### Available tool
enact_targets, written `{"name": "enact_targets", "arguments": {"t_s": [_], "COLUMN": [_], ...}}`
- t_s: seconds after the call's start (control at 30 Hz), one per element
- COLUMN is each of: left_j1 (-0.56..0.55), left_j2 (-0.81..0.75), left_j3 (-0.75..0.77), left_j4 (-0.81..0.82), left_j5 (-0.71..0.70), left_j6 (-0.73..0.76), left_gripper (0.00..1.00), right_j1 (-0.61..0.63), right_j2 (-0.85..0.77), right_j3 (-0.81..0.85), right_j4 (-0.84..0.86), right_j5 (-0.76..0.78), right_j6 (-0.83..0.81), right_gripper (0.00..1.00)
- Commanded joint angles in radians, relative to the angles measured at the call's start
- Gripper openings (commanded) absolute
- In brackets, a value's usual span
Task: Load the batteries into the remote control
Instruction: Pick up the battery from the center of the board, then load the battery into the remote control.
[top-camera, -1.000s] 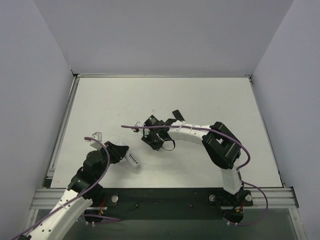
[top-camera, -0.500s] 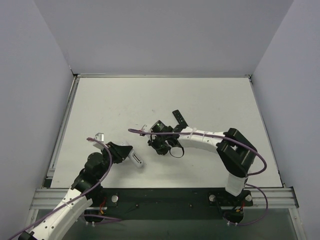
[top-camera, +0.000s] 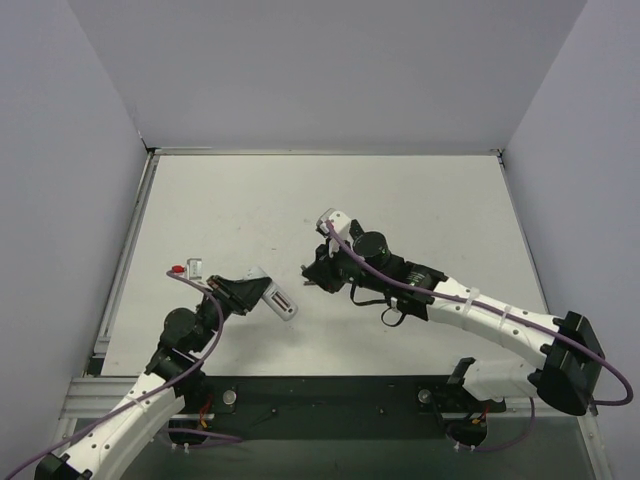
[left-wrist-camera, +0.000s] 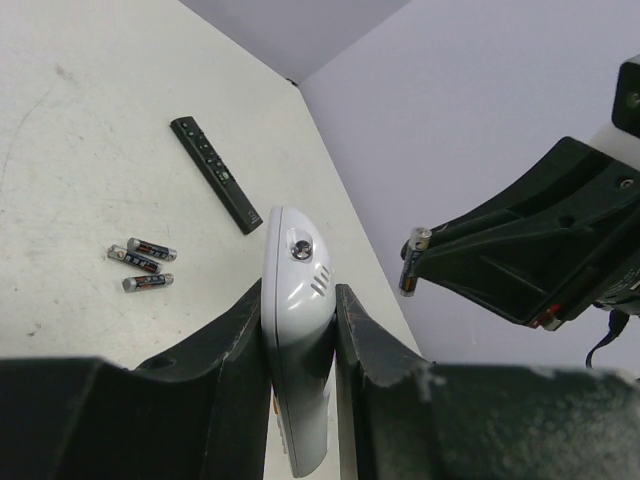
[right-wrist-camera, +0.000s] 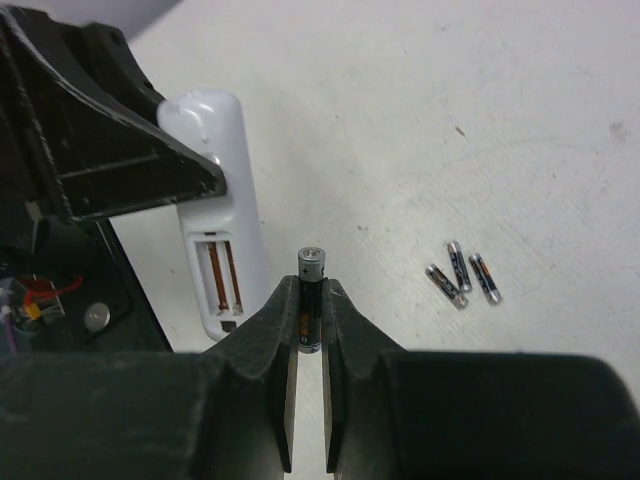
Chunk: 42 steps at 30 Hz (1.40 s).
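One battery (right-wrist-camera: 311, 300) clamped in right gripper (right-wrist-camera: 309, 288); left gripper (left-wrist-camera: 300, 315) grasps remote control (left-wrist-camera: 296, 265), bay (right-wrist-camera: 225, 280) open.

The white worktop (top-camera: 220, 200), faintly scuffed and speckled, carries three batteries (right-wrist-camera: 457, 266) in a loose cluster. They are roughly parallel, just beside one another and well in from every edge. A slim black remote (left-wrist-camera: 215, 174) lies flat near them, buttons up, one end pointing towards a far corner.
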Motion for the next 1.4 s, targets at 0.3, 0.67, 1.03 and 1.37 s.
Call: {"name": "enact_targets", "arguments": {"t_s": [0.3,0.67,1.03,1.37], "left_j1": [0.006,0.006,0.006,0.006], "left_j2": [0.097,0.025,0.014,0.005], "left_j3": [0.063,0.058,0.058,0.084], "left_j4": [0.226,0.146,0.129,0.085], "left_j5": [0.057,0.005,-0.007,-0.018], "left_j6": [-0.030,-0.067,-0.111,-0.119], "left_gripper": [0.00,0.00,0.00,0.00], "right_j1": [0.111,0.160,0.180,0.194], "right_j2": [-0.026,0.041,0.067,0.103], "right_j3": [-0.064,-0.083,-0.095,-0.101], "right_j4": [0.325,0.375,0.385,0.395], "right_j5": [-0.022,0.019,0.073,0.086], "right_j6": [0.059,0.014,-0.036,-0.079], "right_gripper": [0.00,0.00,0.00,0.00]}}
